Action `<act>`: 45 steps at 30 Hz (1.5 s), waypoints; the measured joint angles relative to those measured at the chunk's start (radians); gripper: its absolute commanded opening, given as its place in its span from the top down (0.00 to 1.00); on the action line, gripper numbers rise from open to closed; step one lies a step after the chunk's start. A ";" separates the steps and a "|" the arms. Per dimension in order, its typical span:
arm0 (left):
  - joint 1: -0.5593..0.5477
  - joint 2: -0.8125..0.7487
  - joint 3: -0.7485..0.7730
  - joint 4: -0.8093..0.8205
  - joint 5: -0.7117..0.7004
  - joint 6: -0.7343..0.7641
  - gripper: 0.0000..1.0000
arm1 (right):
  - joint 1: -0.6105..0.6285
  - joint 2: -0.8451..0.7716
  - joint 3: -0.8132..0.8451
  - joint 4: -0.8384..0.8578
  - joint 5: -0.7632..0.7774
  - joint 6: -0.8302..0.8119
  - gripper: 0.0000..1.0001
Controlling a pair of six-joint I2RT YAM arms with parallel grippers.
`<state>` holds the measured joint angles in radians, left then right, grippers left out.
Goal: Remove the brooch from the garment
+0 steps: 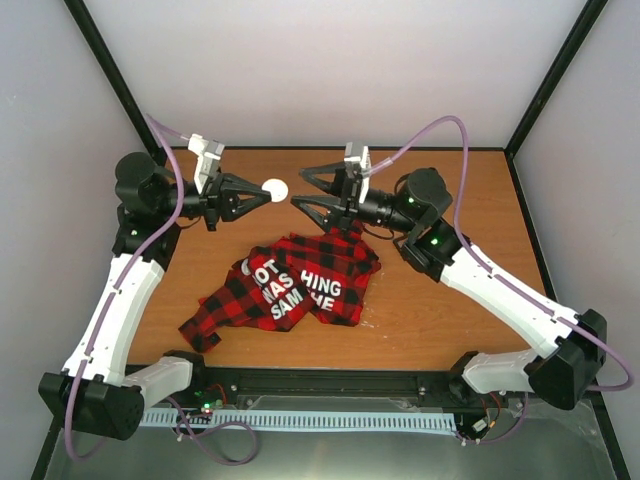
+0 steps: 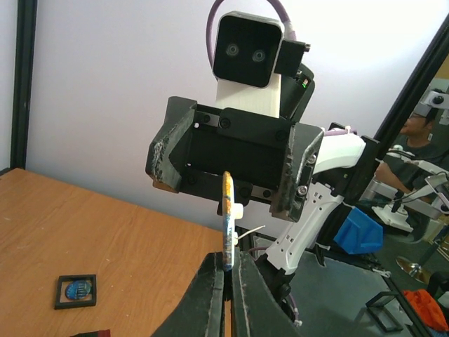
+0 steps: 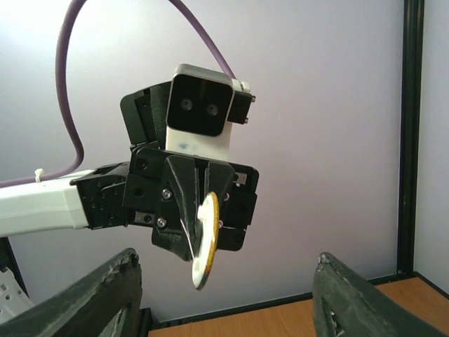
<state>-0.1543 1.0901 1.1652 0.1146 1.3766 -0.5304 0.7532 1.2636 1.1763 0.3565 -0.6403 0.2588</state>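
The brooch (image 1: 274, 187), held in the air above the garment (image 1: 290, 285) on the tabletop (image 1: 400, 320), is pinched only at its rim by the clenched left end effector (image 1: 262, 190), so it could twist loose and drop, or be knocked by the nearby released right end effector (image 1: 300, 188).

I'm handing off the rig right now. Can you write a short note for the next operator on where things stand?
Left gripper: shut on the brooch, held up in the air, clear of the shirt.
Right gripper: open and empty, facing the brooch from close by.
The shirt lies crumpled on the table below both grippers; neither touches it.
Done: the brooch is off the shirt.
Left: probably to hand the brooch to the right gripper.
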 measured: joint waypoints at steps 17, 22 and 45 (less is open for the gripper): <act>0.000 0.001 -0.002 -0.012 -0.078 -0.010 0.99 | 0.042 0.119 0.119 -0.069 -0.004 -0.010 0.63; 0.000 0.001 -0.002 -0.029 -0.087 0.008 0.99 | 0.046 0.122 0.119 -0.056 -0.004 -0.002 0.72; 0.000 -0.003 -0.002 -0.072 -0.101 0.085 0.99 | 0.046 0.143 0.119 -0.023 -0.004 0.040 0.82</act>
<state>-0.1543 1.0866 1.1629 0.0429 1.2751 -0.4450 0.7994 1.4063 1.2953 0.3332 -0.6445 0.2993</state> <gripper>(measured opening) 0.039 0.190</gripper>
